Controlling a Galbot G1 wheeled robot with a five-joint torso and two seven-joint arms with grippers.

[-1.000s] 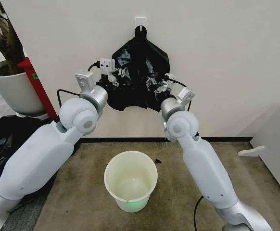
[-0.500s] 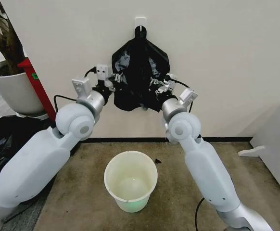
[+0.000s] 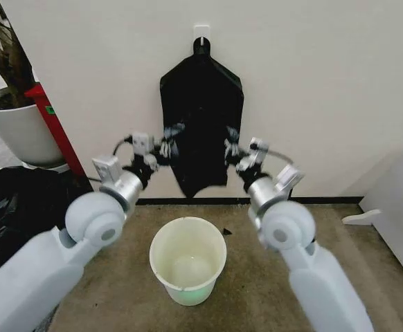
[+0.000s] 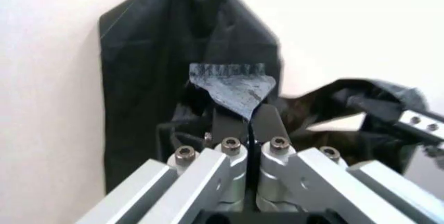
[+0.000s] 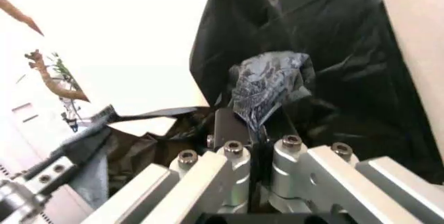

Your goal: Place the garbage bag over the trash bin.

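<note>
Both arms raised fwd, left claw (image 3: 165, 145) & right claw (image 3: 233, 149) pinched closed.

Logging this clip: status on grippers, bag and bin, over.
Left gripper and right gripper both shut on the garbage bag, in front of the wall bundle. Trash bin below, unlined. Nothing in the way.

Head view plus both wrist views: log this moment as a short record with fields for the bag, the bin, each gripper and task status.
garbage bag: black plastic, pinched at both sides, stretched between the grippers in front of the black bundle on the wall hook
trash bin: white bucket on the floor, upright, no bag on it
left gripper: shut on a crumpled edge of the bag
right gripper: shut on the opposite edge
task status: bag held above the bin, not yet over it
</note>
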